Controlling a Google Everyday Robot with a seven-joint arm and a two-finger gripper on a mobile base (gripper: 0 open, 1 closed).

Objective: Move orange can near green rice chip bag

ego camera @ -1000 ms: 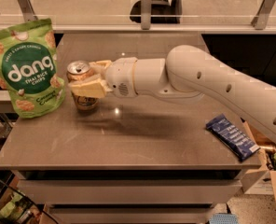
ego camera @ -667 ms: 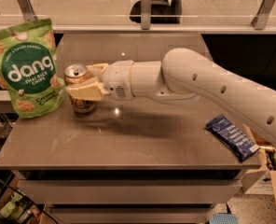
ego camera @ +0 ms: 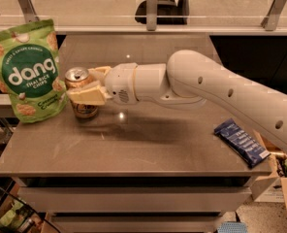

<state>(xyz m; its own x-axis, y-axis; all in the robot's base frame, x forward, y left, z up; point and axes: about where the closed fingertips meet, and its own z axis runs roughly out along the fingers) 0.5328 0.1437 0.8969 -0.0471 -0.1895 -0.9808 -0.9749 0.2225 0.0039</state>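
Three loose objects sit on one grey table (ego camera: 148, 149): one orange can (ego camera: 85, 109), one green rice chip bag (ego camera: 29, 72) and one dark blue wrapper (ego camera: 241, 142). We count a single white arm (ego camera: 221, 91), entering from the right and reaching left across the tabletop, with one gripper (ego camera: 83, 84) at its end. Its two tan fingers (ego camera: 87, 95) are opening around the orange can, one on the near side and one on the far side, so that the can's silver top shows above them and its lower body below. The can is upright at the left part of the table. It stands just beside the right edge of the green rice chip bag; we cannot tell whether the two touch. The bag stands upright at the table's left edge, its white "dang" lettering facing us. The blue wrapper lies flat near the right edge, well apart from can and bag.
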